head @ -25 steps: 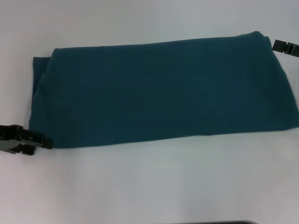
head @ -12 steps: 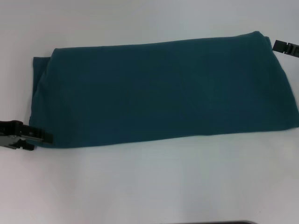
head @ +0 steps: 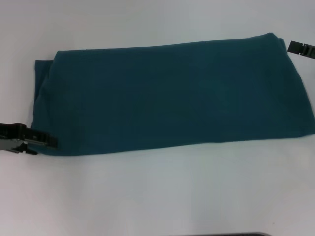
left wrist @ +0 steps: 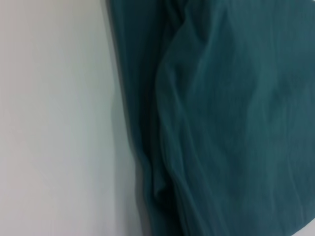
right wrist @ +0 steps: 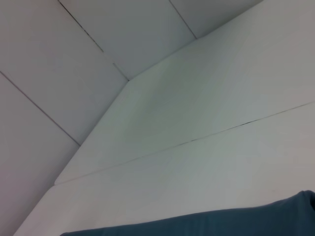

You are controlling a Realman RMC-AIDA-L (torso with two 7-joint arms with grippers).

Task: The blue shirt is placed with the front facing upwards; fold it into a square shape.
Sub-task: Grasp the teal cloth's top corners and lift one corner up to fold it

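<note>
The blue shirt [head: 172,96] lies on the white table [head: 162,191] folded into a long band running left to right, plain side up, with no lettering showing. My left gripper [head: 47,146] is open, low at the shirt's near left corner, its upper finger [head: 45,138] reaching the cloth edge. The left wrist view shows the shirt's layered, creased edge [left wrist: 162,147] next to bare table. My right gripper [head: 299,48] sits just beyond the shirt's far right corner. The right wrist view catches only a strip of shirt [right wrist: 206,223] in front of the table.
White table surface [head: 147,24] surrounds the shirt on all sides. A dark edge [head: 221,234] shows at the very front of the head view. Pale wall panels [right wrist: 74,64] stand behind the table in the right wrist view.
My left gripper has crept farther from me and a little to the right, closing in on the shirt's near left corner. The shirt and right gripper have stayed put.
</note>
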